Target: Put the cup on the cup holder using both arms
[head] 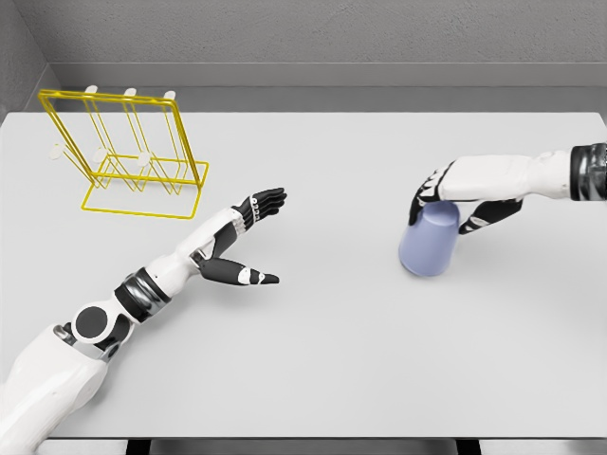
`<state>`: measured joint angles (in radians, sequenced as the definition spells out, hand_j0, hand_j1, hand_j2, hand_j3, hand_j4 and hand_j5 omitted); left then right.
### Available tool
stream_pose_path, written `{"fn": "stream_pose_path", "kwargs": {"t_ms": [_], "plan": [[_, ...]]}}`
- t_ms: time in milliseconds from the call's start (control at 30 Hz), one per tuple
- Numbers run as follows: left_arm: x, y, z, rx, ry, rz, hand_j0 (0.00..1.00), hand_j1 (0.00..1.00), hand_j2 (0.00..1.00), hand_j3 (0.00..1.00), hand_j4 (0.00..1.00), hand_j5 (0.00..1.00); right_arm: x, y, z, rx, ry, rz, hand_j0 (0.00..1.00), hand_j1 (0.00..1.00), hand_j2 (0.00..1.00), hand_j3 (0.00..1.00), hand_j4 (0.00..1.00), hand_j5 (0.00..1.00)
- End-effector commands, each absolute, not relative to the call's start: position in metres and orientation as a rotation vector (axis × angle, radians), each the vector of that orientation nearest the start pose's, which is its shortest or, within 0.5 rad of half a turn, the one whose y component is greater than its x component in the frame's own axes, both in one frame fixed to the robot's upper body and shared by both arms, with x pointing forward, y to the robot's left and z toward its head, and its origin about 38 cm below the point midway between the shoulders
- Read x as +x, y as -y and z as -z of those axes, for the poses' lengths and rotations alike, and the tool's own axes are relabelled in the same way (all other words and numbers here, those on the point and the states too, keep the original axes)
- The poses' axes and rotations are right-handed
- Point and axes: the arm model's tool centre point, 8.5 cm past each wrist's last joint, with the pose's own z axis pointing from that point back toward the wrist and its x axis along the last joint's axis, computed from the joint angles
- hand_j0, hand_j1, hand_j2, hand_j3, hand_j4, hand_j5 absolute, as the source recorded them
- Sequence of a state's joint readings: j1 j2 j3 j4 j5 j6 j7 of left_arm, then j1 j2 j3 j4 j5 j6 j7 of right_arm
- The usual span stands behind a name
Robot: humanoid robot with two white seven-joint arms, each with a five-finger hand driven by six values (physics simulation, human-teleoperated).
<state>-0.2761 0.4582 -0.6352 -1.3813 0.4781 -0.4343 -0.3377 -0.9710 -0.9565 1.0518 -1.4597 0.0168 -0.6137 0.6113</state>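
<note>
My left hand (248, 237) is hovering over the pale grey table (332, 360), fingers spread, holding nothing. My right hand (455, 197) is curling round the lilac cup (429, 245), apparently gripping its top. Farther left, the yellow cup holder (128, 156) is standing near the grey wall (379, 38).

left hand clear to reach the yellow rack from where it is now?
Probably yes. The left hand is open over bare table, and nothing lies between it and the yellow wire cup holder up-left. The cup sits far right under the right hand.
</note>
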Motion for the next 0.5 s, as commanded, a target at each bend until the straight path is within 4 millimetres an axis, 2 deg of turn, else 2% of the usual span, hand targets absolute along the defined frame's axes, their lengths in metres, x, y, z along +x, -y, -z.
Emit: {"fn": "stream_pose_path", "kwargs": {"t_ms": [0, 467], "plan": [[0.379, -0.197, -0.079, -0.566, 1.679, 0.763, 1.0, 1.0, 1.0, 1.0, 1.0, 1.0, 0.431, 0.285, -0.248, -0.084, 1.366, -2.176, 0.67, 0.67, 0.67, 0.67, 0.67, 0.67], [0.379, -0.198, -0.079, -0.565, 1.679, 0.764, 1.0, 1.0, 1.0, 1.0, 1.0, 1.0, 0.435, 0.265, -0.253, -0.062, 1.413, -2.191, 0.67, 0.67, 0.67, 0.67, 0.67, 0.67]]}}
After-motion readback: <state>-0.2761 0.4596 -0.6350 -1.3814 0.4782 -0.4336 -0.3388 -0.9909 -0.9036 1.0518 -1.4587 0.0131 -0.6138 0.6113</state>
